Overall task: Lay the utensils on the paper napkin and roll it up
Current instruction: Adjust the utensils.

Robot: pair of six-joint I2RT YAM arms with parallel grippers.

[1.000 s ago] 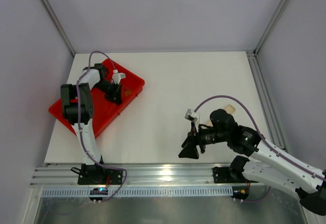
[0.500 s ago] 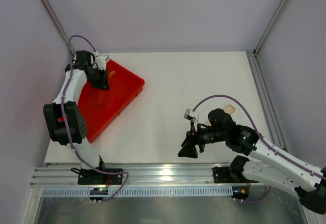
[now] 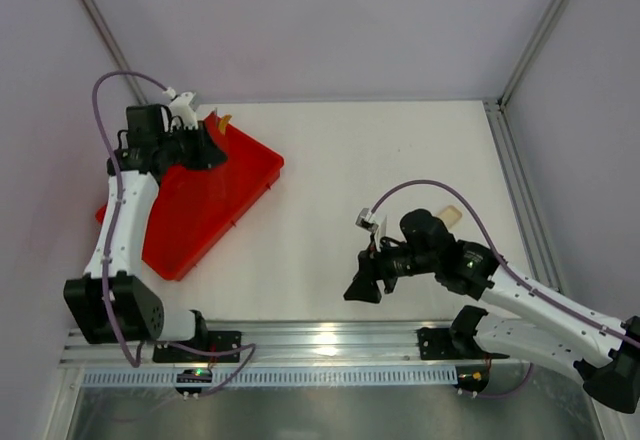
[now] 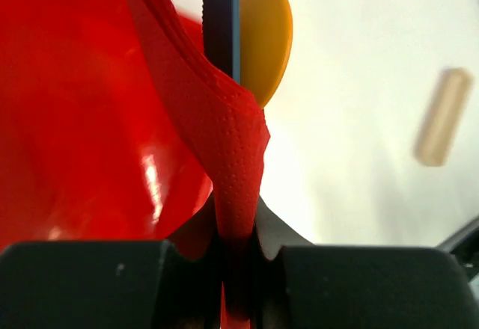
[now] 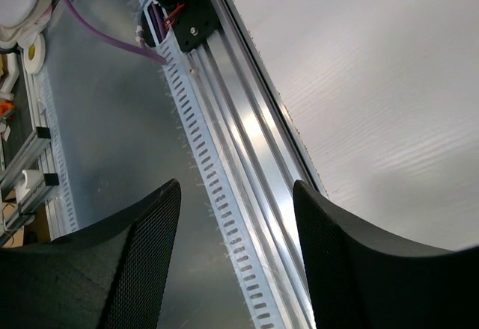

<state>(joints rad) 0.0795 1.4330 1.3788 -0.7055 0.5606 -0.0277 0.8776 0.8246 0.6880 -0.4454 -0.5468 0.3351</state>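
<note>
In the left wrist view my left gripper (image 4: 238, 248) is shut on the paper napkin (image 4: 233, 143), a thin red dimpled sheet that rises crumpled from between the jaws. An orange rounded piece (image 4: 263, 36) shows just behind the napkin. From above, the left gripper (image 3: 207, 146) hangs over the far corner of the red tray (image 3: 215, 205). One pale tan utensil (image 3: 450, 214) lies on the white table behind the right arm, and shows blurred as the utensil (image 4: 443, 117) at the left wrist. My right gripper (image 3: 362, 286) stands open and empty near the table's front edge.
Between the right gripper's (image 5: 236, 194) jaws, the wrist view shows the aluminium rail (image 5: 247, 157) along the table's near edge. Grey frame posts (image 3: 100, 30) flank the white table (image 3: 380, 160).
My left arm has risen from low in the tray to well above it, with the gripper staying shut. The right gripper has drifted slightly left.
</note>
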